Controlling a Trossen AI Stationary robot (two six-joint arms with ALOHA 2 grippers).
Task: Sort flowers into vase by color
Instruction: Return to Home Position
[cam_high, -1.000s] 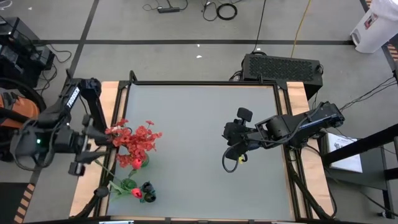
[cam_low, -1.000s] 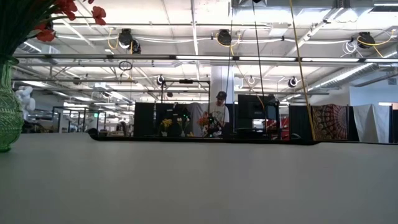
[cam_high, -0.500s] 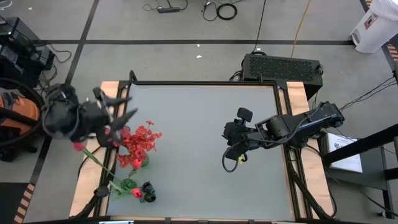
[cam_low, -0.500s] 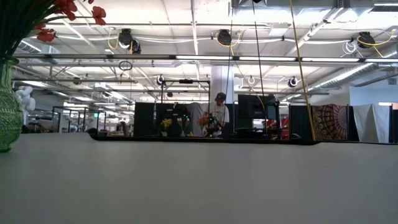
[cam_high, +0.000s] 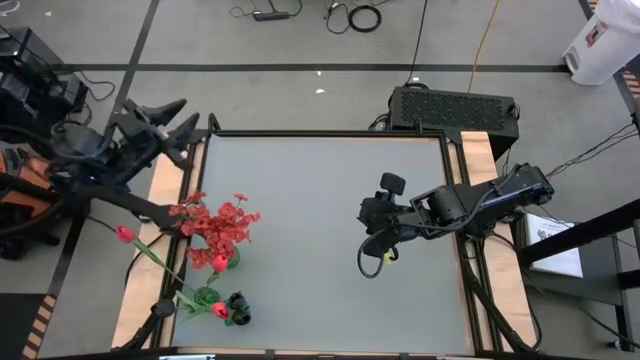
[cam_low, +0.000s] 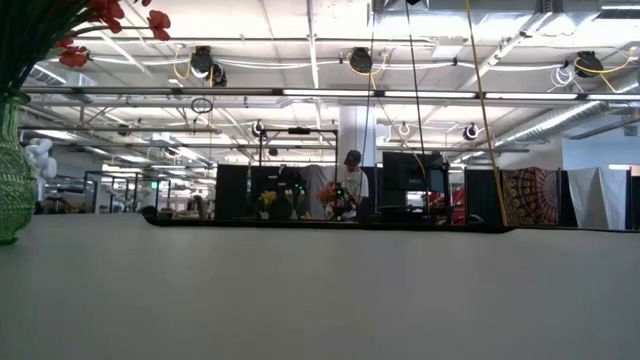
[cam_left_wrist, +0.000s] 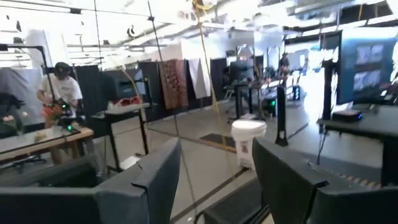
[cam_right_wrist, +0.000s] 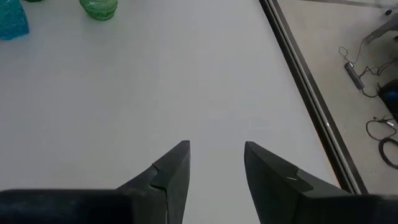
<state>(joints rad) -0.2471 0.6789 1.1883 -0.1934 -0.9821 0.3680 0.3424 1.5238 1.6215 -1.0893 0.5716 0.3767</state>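
**Homing both arms, sort looks done**

We read this as the retract, with nothing held. The left arm (cam_high: 120, 145) is off the bench (cam_high: 330, 300), past its 10 o'clock corner. The left jaws are wide apart and empty, aimed at the room. The right arm (cam_high: 470, 200) hangs over bare bench toward 3 o'clock, right jaws parted, also empty.

To home cleanly we'd keep the left arm high and outboard. One red tulip bud (cam_high: 125, 235) leans on its long stem past the 9 o'clock edge, close to that arm. Slow joints, no sweep through the blooms.

The flowers (cam_high: 215, 228) sit at 8 o'clock:
- A frilly red cluster (cam_high: 235, 218) over a green vase (cam_high: 230, 263).
- Toward 7 o'clock, a second green vase (cam_high: 205, 297) with a red bud (cam_high: 220, 310).
- Black buds (cam_high: 236, 299) just beside that red bud.
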